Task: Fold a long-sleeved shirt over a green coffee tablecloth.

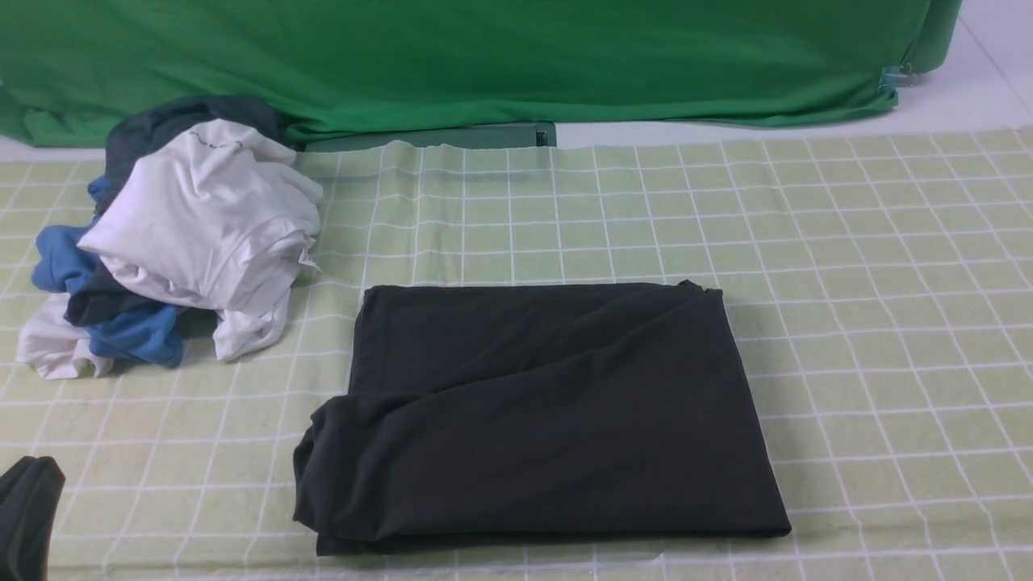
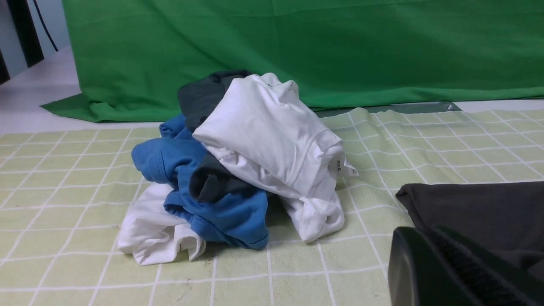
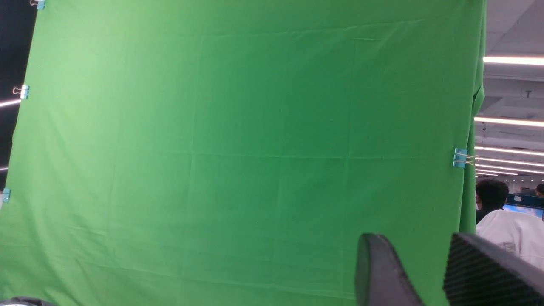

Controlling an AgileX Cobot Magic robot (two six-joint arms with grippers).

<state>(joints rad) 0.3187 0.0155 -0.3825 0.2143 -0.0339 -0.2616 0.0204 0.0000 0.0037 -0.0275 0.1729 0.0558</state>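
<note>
The black long-sleeved shirt (image 1: 541,411) lies unevenly folded over, bunched up at its left end, on the pale green checked tablecloth (image 1: 888,323); its print and neck are hidden. My left gripper (image 1: 32,472) sits low at the near left corner, apart from the shirt. In the left wrist view the left gripper (image 2: 429,231) looks shut with nothing in it, and the shirt (image 2: 476,208) shows just behind it. My right gripper (image 3: 414,242) is raised and open, holding nothing, with only green backdrop between its fingers. It is outside the front view.
A heap of white, blue and dark grey garments (image 1: 177,234) lies at the far left of the cloth, also seen as the heap (image 2: 238,165). The bright green backdrop (image 1: 484,56) hangs along the far edge. A person in white (image 3: 510,233) sits beyond it.
</note>
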